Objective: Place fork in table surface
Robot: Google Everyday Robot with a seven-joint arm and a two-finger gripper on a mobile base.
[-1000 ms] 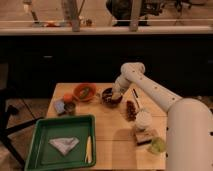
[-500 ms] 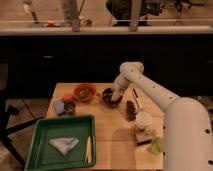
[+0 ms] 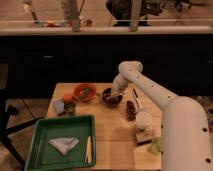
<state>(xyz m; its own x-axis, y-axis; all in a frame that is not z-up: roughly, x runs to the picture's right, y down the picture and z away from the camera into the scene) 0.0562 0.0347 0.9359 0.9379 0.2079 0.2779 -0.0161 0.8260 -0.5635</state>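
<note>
My gripper point(image 3: 115, 94) hangs at the end of the white arm, right over the dark maroon bowl point(image 3: 111, 98) at the back middle of the table surface point(image 3: 112, 131). The gripper's tip is at or inside the bowl's rim. I cannot make out the thin silvery-white fork; it is hidden by the gripper or the bowl. The table surface is a light wooden plank top.
A dark thin utensil point(image 3: 136, 98) lies right of the bowl. An orange bowl point(image 3: 84, 92) and small items point(image 3: 65, 105) stand at the back left. The green tray point(image 3: 35, 150) at the front left holds a white napkin point(image 3: 64, 144) and a pale yellow utensil point(image 3: 89, 149). A white cup point(image 3: 144, 119) and other items stand at the right.
The arm has shifted very slightly to the left; the gripper stays over the maroon bowl. Nothing else has moved.
</note>
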